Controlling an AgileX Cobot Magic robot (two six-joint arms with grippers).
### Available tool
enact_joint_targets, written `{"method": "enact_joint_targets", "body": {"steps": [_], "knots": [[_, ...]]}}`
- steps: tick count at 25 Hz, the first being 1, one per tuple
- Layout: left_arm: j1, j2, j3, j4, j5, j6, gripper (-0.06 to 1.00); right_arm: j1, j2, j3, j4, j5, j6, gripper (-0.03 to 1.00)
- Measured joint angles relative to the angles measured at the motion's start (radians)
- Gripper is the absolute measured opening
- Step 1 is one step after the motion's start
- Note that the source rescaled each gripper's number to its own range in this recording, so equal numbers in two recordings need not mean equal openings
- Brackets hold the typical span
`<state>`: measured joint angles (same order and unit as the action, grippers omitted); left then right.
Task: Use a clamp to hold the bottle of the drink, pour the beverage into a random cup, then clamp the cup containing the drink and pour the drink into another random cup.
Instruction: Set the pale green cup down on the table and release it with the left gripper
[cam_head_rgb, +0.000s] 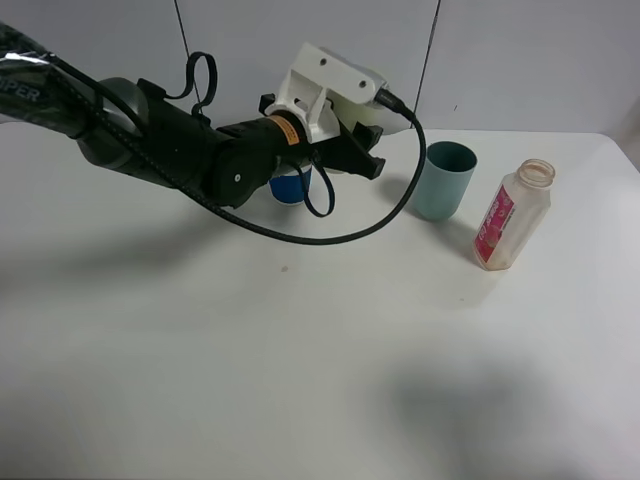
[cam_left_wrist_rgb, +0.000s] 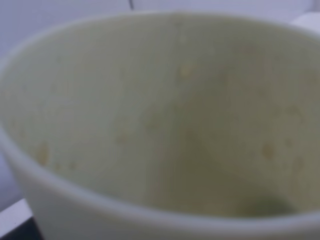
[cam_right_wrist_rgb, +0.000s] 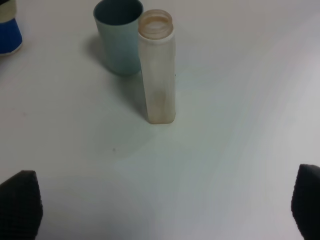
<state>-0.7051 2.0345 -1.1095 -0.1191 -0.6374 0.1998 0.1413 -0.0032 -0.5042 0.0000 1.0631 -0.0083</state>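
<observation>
On white table (cam_head_rgb: 300, 350): one bottle (cam_head_rgb: 511, 216), teal cup (cam_head_rgb: 444, 180), blue-sleeved cup (cam_head_rgb: 290, 186); left gripper clamps yellow-green cup (cam_left_wrist_rgb: 160, 130); right gripper (cam_right_wrist_rgb: 165, 210) spread wide.

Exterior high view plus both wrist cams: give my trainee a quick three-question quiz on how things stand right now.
1. True or false: the bottle lies on its side on the table.
2. In the left wrist view, the yellow-green cup looks: A) full to the brim, B) nearly empty, with droplets on its inner wall, C) covered by a lid.
3. Are the jaws of the right gripper open or shut?

Key: 1. False: it stands upright, with no cap on. 2. B. 3. Open, with nothing between them.
</observation>
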Motion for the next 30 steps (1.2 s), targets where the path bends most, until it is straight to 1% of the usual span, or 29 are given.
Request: {"method": "enact_joint_targets", "body": {"steps": [2, 3, 7, 13, 16, 22, 30], "knots": [[-0.006, -0.008, 0.041, -0.016, -0.046, -0.012, 0.03, 0.000, 0.000, 0.000, 0.000, 0.000, 0.000, 1.00], [-0.015, -0.010, 0.083, -0.020, -0.110, -0.035, 0.03, 0.000, 0.000, 0.000, 0.000, 0.000, 0.000, 1.00], [-0.036, -0.010, 0.177, -0.027, -0.236, -0.076, 0.03, 0.000, 0.000, 0.000, 0.000, 0.000, 0.000, 1.00], [-0.055, -0.011, 0.304, -0.031, -0.402, -0.095, 0.03, 0.000, 0.000, 0.000, 0.000, 0.000, 0.000, 1.00], [-0.055, -0.011, 0.345, -0.036, -0.436, -0.097, 0.03, 0.000, 0.000, 0.000, 0.000, 0.000, 0.000, 1.00], [-0.055, -0.011, 0.399, -0.031, -0.468, -0.098, 0.03, 0.000, 0.000, 0.000, 0.000, 0.000, 0.000, 1.00], [-0.055, 0.066, 0.404, 0.002, -0.555, -0.098, 0.03, 0.000, 0.000, 0.000, 0.000, 0.000, 0.000, 1.00]]}}
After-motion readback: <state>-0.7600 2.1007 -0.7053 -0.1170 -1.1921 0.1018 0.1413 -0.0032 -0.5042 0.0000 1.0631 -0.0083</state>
